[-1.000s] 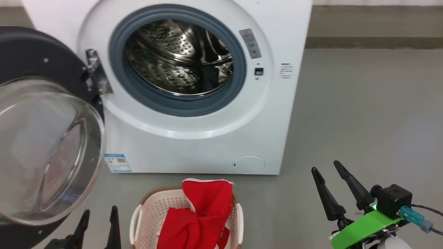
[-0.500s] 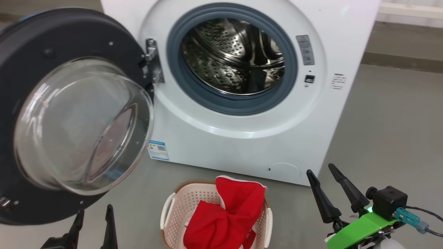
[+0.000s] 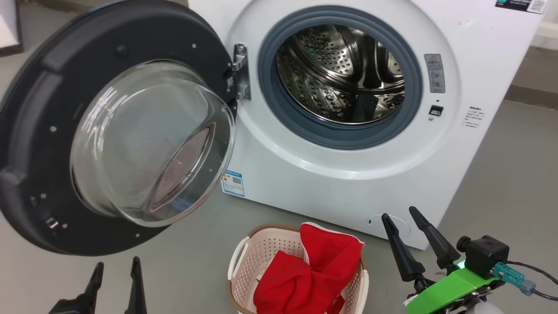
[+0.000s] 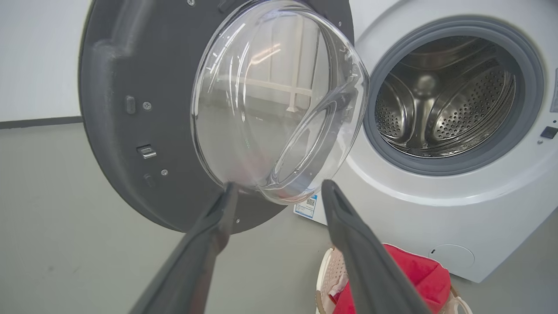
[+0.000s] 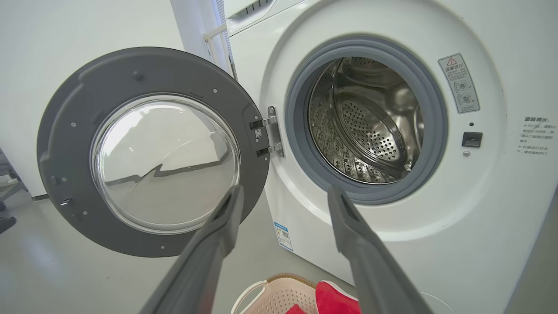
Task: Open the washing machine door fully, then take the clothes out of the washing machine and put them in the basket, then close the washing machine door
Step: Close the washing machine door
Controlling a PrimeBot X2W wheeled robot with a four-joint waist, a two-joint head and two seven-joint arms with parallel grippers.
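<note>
The white washing machine [image 3: 348, 183] stands ahead with its steel drum [image 3: 344, 74] bare of fabric. Its door [image 3: 39, 144] hangs swung wide to the left, black rim around a bulging glass bowl [image 3: 152, 139]. Red clothes [image 3: 314, 279] with white trim lie heaped in the cream basket [image 3: 248, 261] on the floor before the machine. My left gripper [image 3: 115, 266] is open at the lower left, below the door and holding nothing. My right gripper [image 3: 399, 213] is open at the lower right, beside the basket, also holding nothing. The left wrist view has the door [image 4: 130, 78] close ahead, the right wrist view the drum [image 5: 370, 126].
Grey floor [image 3: 501, 183] stretches right of the machine and left of the basket. A blue label [image 3: 232, 183] sits low on the machine's front, a small round hatch [image 3: 375, 218] near my right fingertips. A pale wall [image 5: 87, 30] stands behind the door.
The camera has swung left, so the machine and basket have shifted right in view and the whole door now shows. Both grippers stay open low in view.
</note>
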